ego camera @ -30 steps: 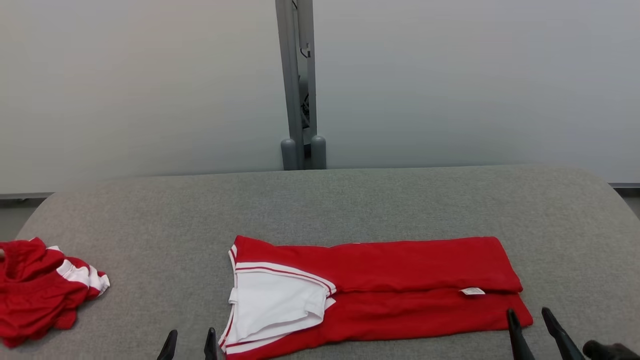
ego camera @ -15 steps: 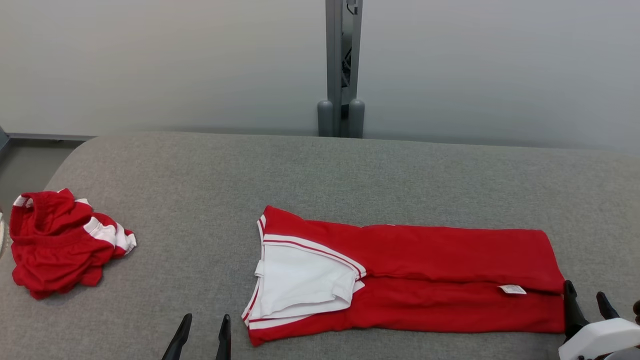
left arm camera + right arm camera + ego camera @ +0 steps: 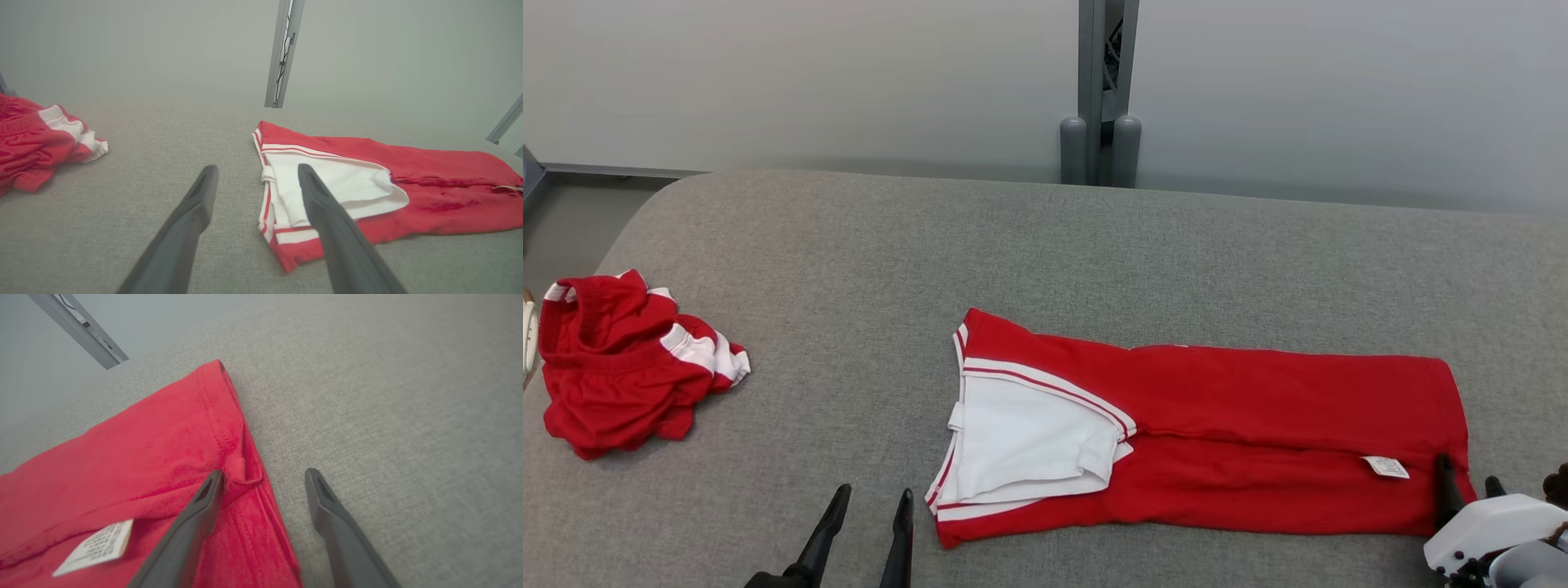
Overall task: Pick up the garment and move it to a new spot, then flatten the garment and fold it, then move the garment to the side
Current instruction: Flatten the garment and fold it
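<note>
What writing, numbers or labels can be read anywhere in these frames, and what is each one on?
White label near the hem of the garment: rows of small print, too blurred to read.
Garment, red and white cloth as it lies folded: no lettering or number on the faces that show.
Crumpled red pile at the left: no text to be seen.
Nothing legible elsewhere.

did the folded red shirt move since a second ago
No. The red shirt lies just as far right of the crumpled red garment as before; only the camera shifted.

Folded garment on grey surface
</note>
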Robot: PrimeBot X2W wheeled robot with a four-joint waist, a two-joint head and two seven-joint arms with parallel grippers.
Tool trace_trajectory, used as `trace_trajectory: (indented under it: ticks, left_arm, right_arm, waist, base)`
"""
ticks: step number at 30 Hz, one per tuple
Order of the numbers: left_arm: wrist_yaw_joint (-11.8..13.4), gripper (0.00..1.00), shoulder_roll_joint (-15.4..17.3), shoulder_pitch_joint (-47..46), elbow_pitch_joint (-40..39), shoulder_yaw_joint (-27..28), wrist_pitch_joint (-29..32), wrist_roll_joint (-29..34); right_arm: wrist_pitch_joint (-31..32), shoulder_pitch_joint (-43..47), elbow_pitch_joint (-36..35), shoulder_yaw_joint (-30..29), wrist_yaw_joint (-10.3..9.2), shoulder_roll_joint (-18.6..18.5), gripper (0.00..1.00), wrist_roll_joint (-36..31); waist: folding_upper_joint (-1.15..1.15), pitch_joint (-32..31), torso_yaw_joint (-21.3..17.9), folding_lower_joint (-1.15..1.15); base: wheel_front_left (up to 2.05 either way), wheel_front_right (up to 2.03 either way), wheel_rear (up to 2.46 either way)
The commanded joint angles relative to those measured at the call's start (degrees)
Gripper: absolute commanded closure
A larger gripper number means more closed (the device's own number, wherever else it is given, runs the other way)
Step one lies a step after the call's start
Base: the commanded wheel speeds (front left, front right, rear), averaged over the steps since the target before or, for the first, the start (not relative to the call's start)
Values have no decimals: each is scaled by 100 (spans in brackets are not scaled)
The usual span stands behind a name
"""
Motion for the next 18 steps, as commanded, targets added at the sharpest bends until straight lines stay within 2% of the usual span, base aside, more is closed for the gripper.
trace_trajectory:
  ticks: [1,2,3,4,5,6,7,11,18]
  left_arm:
    - [-31,0,19,-91,1,19,-23,27]
    - [-45,0,19,-92,9,32,-23,35]
    - [-58,0,20,-99,15,49,-23,44]
    - [-68,0,20,-109,19,65,-23,56]
    - [-79,0,20,-117,25,79,-23,70]
    - [-92,0,19,-123,26,92,-23,75]
    - [-91,0,19,-126,30,107,-23,76]
    - [-95,0,19,-137,35,142,-23,72]
    - [-83,0,19,-73,19,199,-23,82]
  right_arm:
    - [13,-42,101,31,-2,2,0,17]
    - [81,-71,210,57,-2,13,3,25]
    - [130,-104,301,76,-2,31,18,44]
    - [163,-131,382,86,-2,45,52,70]
    - [210,-155,462,104,-2,61,67,83]
    - [260,-176,533,126,-3,75,95,99]
    - [292,-187,589,156,-7,82,100,108]
    - [198,-215,624,279,-7,25,100,141]
    - [-81,-254,396,323,-8,-390,100,297]
  waist:
    - [0,10,3,0]
    - [0,13,6,0]
    - [0,18,10,0]
    - [0,21,16,0]
    - [0,20,24,0]
    - [0,17,32,0]
    - [0,11,37,0]
    - [0,-42,41,0]
    - [0,-188,-43,0]
  base:
    - [0,0,0]
    - [0,0,0]
    - [0,0,0]
    - [0,0,0]
    - [0,0,0]
    - [0,0,0]
    - [0,0,0]
    - [0,0,0]
    - [0,0,0]
